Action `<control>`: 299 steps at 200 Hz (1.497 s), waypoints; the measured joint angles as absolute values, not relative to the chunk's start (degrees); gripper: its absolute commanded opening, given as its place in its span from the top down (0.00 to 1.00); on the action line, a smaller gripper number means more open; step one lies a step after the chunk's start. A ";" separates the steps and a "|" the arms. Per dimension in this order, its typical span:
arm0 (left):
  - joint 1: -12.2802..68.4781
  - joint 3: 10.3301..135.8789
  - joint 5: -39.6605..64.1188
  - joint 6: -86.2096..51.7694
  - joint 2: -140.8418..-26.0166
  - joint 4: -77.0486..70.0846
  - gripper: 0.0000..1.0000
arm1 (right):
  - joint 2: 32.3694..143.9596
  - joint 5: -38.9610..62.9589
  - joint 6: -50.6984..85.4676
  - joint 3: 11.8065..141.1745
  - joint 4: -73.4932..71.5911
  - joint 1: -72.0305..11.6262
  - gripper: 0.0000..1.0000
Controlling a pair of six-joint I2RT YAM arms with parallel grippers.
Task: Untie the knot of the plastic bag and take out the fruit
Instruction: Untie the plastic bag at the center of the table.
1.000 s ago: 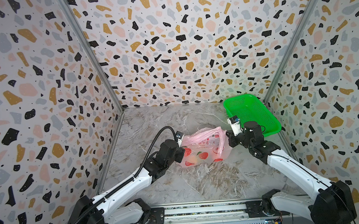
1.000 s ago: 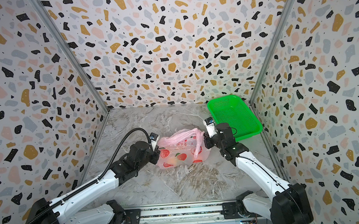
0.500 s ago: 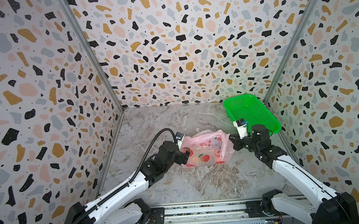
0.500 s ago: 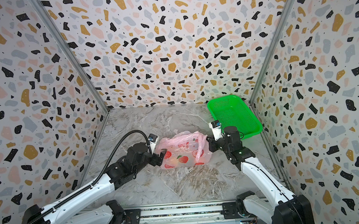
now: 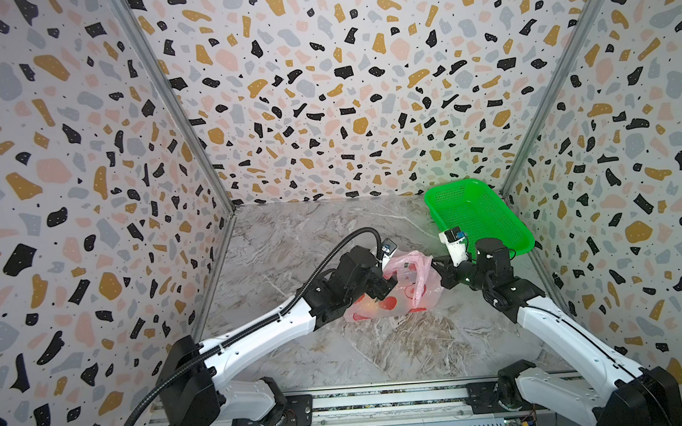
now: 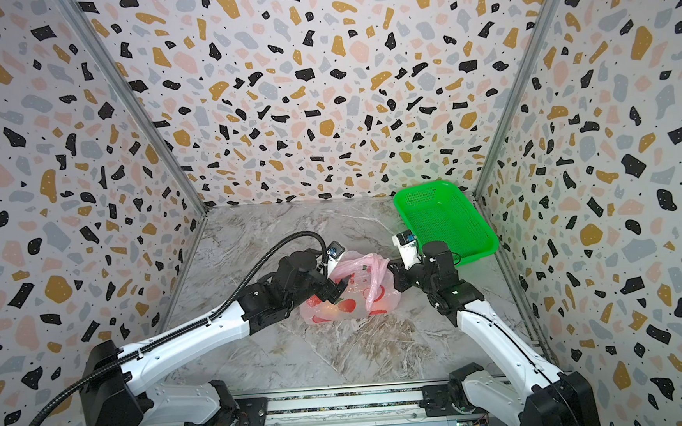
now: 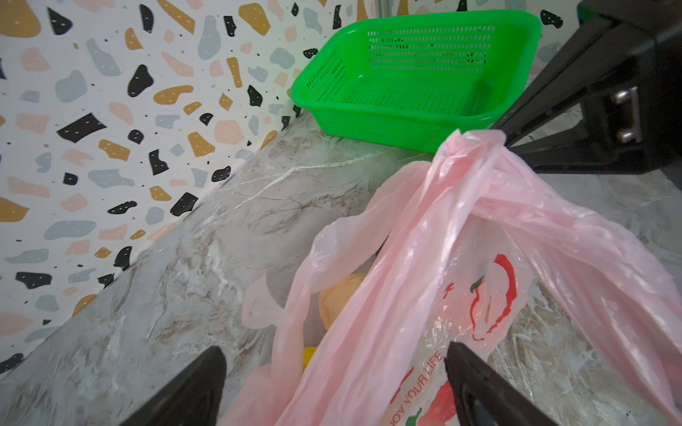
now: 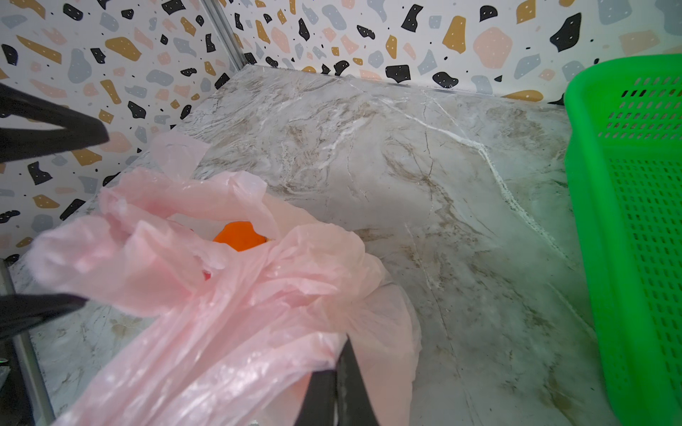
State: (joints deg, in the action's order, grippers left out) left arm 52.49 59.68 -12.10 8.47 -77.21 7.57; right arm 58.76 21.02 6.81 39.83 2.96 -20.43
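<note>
The left gripper (image 5: 384,286) is spread wide at the plastic bag (image 5: 393,296), which lies lengthwise left to right at mid-table. A handle loop (image 7: 476,147) is pinched by the closed right gripper (image 5: 440,275). The fruit (image 8: 240,236) is mostly veiled.

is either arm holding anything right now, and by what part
The right gripper is shut on a handle loop of the plastic bag. The left gripper holds nothing, jaws open around the bag.

Bare marble floor (image 5: 292,233) behind; green basket (image 5: 478,217) back-right.
</note>
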 measured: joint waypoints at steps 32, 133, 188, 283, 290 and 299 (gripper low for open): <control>52.66 61.32 -11.60 9.74 -81.34 7.03 0.52 | 58.76 20.97 6.83 39.92 2.94 -20.60 1.00; 48.10 61.91 -18.41 9.26 -79.00 1.87 1.00 | 61.06 18.11 6.81 41.30 0.27 -20.01 1.00; 44.10 59.51 -21.02 8.78 -70.17 -1.52 1.00 | 61.32 17.26 6.79 42.70 -1.17 -19.73 1.00; 47.53 38.65 -13.93 -5.08 -50.33 -1.72 1.00 | 46.54 21.21 8.43 37.95 11.79 -20.21 0.45; 49.10 37.23 -13.98 -5.72 -49.23 -1.69 1.00 | 46.11 21.39 8.69 37.63 13.69 -20.51 0.39; 50.78 35.90 -13.80 -6.46 -48.18 -1.74 1.00 | 45.56 21.43 9.21 37.67 16.40 -21.26 0.34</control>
